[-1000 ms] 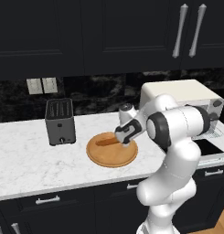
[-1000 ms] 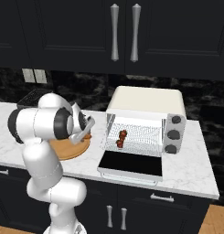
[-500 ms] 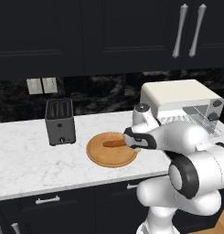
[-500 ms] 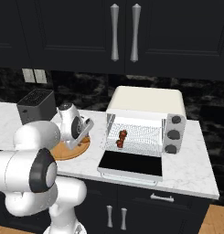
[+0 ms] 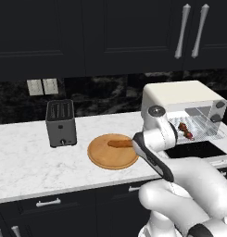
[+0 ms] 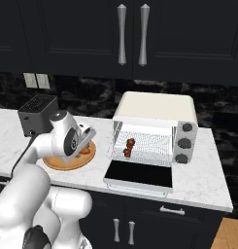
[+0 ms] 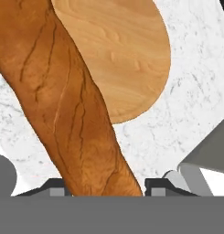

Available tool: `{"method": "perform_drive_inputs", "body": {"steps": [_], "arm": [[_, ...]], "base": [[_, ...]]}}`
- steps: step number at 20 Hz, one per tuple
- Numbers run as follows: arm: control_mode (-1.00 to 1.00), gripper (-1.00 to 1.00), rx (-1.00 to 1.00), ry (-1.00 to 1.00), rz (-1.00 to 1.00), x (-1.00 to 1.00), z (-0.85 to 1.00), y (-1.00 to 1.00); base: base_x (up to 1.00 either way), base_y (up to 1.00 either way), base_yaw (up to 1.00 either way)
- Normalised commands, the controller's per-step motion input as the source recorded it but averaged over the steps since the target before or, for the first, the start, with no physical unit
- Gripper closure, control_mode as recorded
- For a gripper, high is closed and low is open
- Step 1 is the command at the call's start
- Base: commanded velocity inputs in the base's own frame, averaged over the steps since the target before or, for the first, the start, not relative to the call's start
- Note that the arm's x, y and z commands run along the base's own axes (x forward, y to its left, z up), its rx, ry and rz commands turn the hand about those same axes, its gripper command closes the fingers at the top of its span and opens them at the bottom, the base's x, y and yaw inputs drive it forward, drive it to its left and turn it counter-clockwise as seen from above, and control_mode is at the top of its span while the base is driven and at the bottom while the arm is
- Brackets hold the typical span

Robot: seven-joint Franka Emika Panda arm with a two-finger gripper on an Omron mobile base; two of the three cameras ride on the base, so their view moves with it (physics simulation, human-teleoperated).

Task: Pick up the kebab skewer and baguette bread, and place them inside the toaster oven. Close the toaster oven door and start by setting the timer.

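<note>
The baguette bread [image 7: 72, 100], a long orange-brown loaf, runs from the top left of the hand view down between my fingertips [image 7: 56, 187]. My gripper [image 7: 105, 187] is shut on the baguette's near end. It hovers at the round wooden board's right edge [image 6: 86, 145], where the baguette [image 6: 84, 151] pokes out below the hand. The left base view shows the baguette's free end [image 5: 118, 143] over the board. The kebab skewer [image 6: 128, 146] [image 5: 185, 131] lies on the wire rack inside the cream toaster oven [image 6: 157, 109]. Its toaster oven door [image 6: 140, 175] hangs open and flat.
The round wooden board [image 5: 105, 157] lies on the marble counter [image 5: 22, 162] left of the oven. A black slot toaster [image 5: 60, 122] stands further left. The oven's knobs [image 6: 184, 143] are on its right side. Dark cabinets hang above.
The arm has folded, its elbow swinging low and toward the cameras. The hand stays at the board's right edge, and the baguette has hardly shifted.
</note>
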Motion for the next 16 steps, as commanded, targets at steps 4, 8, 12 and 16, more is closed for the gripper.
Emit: {"method": "perform_drive_inputs", "body": {"steps": [4, 8, 12, 16], "arm": [[-1.00, 1.00, 0.00, -0.04, -0.13, -0.30, 0.72, -0.33], [-1.00, 1.00, 0.09, 0.00, -0.20, -0.66, 0.47, -0.60], [-1.00, 1.00, 0.14, 0.00, -0.25, -0.82, 0.44, -0.63], [-1.00, 1.00, 0.13, 0.00, -0.31, -0.78, 0.45, -0.70]], "base": [[0.00, 0.00, 0.00], [0.00, 0.00, 0.00], [0.00, 0.00, 0.00], [0.00, 0.00, 0.00]]}}
